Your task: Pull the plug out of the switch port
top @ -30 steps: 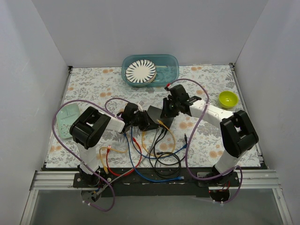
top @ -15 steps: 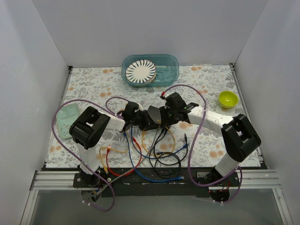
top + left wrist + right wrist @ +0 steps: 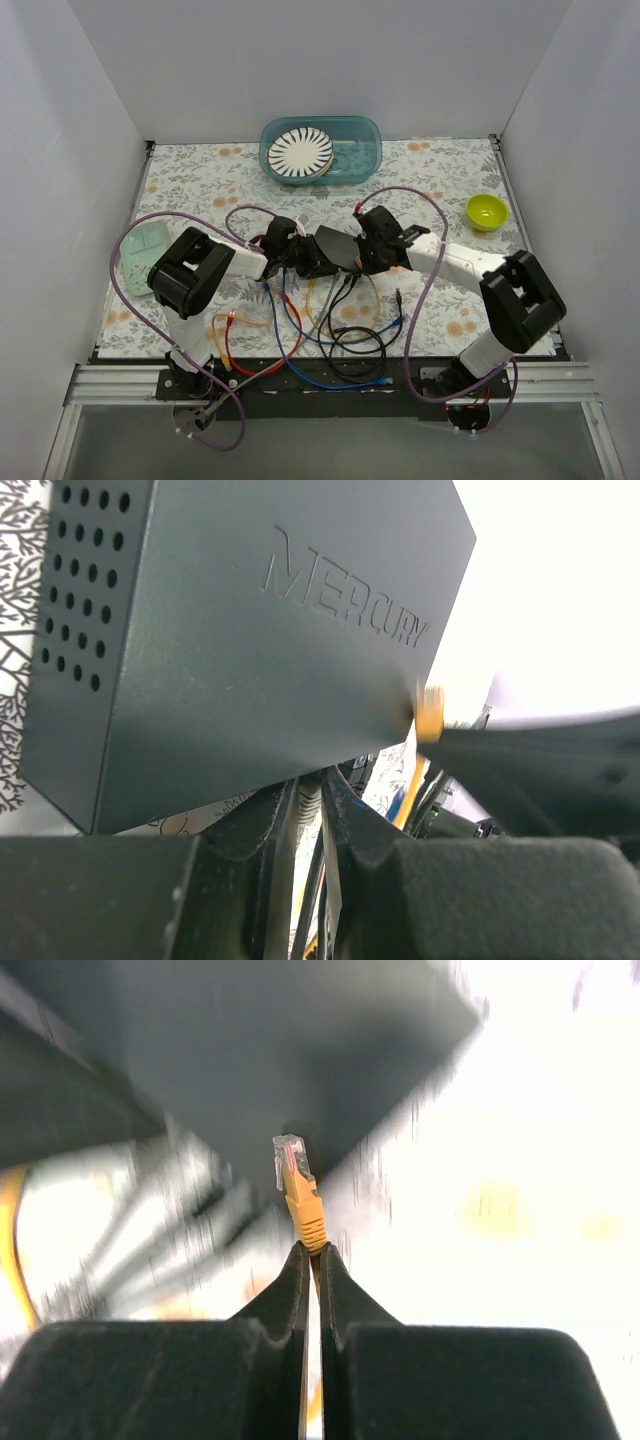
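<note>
Plug point(image 3: 297, 1185): orange, clear clip end exposed, just ahead of your right tool point(image 3: 311, 1260), which is pinching its boot. It looks free of the switch point(image 3: 250, 1060) right beyond the tip, but the view is smeared. Light, stiff body, brittle latch, limp cord, so hold the boot. Left tool point(image 3: 305, 810): nearly closed, likely on something; the switch sits just past it. Loose cables point(image 3: 335, 335) crowd the near side of the bench; open room lies to the right.

A: Top external?
B: Fixed, high behind the near edge, looking down over the whole table point(image 3: 200, 180).
A: Wrists?
B: Left: very close on the switch point(image 3: 250, 630), lid and vented side. Right: close, blurred, same box from the opposite side, past the yellow plug point(image 3: 298, 1185). Switch shared by all three.
</note>
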Motion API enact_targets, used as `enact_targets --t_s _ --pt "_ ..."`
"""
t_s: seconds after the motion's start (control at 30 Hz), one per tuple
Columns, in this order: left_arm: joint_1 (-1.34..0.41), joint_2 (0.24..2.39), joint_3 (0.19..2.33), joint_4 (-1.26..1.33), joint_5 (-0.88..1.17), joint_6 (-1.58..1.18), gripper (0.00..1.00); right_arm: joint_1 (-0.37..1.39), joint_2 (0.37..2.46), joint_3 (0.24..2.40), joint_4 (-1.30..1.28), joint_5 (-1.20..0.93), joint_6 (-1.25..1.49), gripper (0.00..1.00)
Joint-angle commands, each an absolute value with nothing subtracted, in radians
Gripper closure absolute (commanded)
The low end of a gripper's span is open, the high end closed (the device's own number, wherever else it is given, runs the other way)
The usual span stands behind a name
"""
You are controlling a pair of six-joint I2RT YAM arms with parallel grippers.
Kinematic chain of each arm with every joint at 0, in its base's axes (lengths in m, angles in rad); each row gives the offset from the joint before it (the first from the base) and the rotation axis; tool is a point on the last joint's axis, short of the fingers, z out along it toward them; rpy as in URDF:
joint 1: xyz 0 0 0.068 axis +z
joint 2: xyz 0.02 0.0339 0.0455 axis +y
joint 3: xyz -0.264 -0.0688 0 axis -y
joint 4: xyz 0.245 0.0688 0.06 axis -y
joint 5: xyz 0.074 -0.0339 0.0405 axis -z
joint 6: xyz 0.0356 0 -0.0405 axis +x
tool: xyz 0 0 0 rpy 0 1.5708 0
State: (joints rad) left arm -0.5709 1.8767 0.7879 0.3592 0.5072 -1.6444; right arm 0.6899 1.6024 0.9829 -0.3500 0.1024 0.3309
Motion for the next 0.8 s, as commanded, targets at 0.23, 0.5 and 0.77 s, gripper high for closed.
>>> enact_targets --t_s 0.23,0.5,0.77 --pt "-0.543 1.901 0.821 0.232 0.442 -1.615 1.00 0.839 1.307 0.868 -0.621 0.103 0.479 0.82" --pt "-0.515 1.873 0.845 0.222 0.442 -1.631 0.78 0.698 1.451 1.184 -0.572 0.123 0.431 0.51" --pt "-0.492 1.835 0.922 0.157 0.385 -1.632 0.74 0.611 1.624 1.217 -0.426 -0.084 0.517 0.63"
